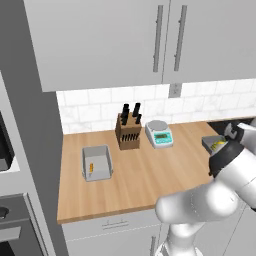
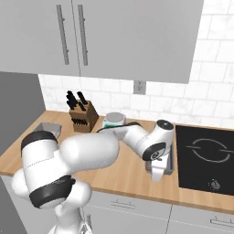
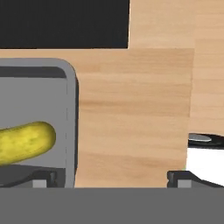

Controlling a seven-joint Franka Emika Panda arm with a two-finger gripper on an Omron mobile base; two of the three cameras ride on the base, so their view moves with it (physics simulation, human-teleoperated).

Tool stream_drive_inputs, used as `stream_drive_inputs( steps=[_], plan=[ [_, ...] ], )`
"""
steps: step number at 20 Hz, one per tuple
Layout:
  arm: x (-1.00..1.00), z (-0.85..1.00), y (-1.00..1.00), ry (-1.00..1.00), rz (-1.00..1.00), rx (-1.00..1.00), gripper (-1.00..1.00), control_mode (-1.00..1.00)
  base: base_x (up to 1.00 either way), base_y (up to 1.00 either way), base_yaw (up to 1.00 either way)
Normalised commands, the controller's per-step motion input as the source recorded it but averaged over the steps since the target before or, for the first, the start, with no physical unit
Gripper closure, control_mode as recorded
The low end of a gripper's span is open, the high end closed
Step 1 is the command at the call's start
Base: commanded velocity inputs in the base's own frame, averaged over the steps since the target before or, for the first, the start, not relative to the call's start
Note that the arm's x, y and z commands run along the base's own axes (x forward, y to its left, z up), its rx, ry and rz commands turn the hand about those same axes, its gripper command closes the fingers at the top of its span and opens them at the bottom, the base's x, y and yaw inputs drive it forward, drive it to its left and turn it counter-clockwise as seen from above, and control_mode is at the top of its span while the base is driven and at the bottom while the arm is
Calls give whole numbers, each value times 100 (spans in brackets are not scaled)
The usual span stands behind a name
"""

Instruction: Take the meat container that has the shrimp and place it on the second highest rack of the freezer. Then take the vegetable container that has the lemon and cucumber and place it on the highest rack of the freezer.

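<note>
In the left base view, the wooden tabletop [image 1: 145, 170] fills the middle of the frame, with wide bare wood between the things on it. The meat container [image 1: 96, 162] sits left of centre, well back from the front edge, with the shrimp [image 1: 91, 167] inside it. A knife block [image 1: 127, 131] and a scale [image 1: 159, 133] stand near the tiled wall. At the right edge, the vegetable container [image 1: 214, 145] shows yellow produce, half hidden by the arm.

In the right base view, the gripper [image 2: 158, 173] hangs low in the centre-right over the vegetable container [image 2: 170, 163], just left of the black cooktop [image 2: 206, 159]. The meat container [image 2: 48, 128] lies far left.

In the hand view, the vegetable container [image 3: 70, 118] takes the left side, its rim wall running top to bottom, with the cucumber [image 3: 26, 142] inside. One fingertip [image 3: 41, 179] sits inside the wall and the other [image 3: 179, 177] over bare wood to the right; the jaws are spread wide, gripping nothing.
</note>
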Motion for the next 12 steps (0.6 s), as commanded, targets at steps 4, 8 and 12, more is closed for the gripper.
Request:
stream_drive_inputs(
  steps=[4, 8, 12],
  plan=[
    [42, -1, -17, 0, 3, 3, -100, -100, 0, 0, 0],
    [17, -20, -34, 0, 0, 0, -100, -100, 0, 0, 0],
    [7, -29, -21, 0, 0, 0, -100, -100, 0, 0, 0]
  ],
)
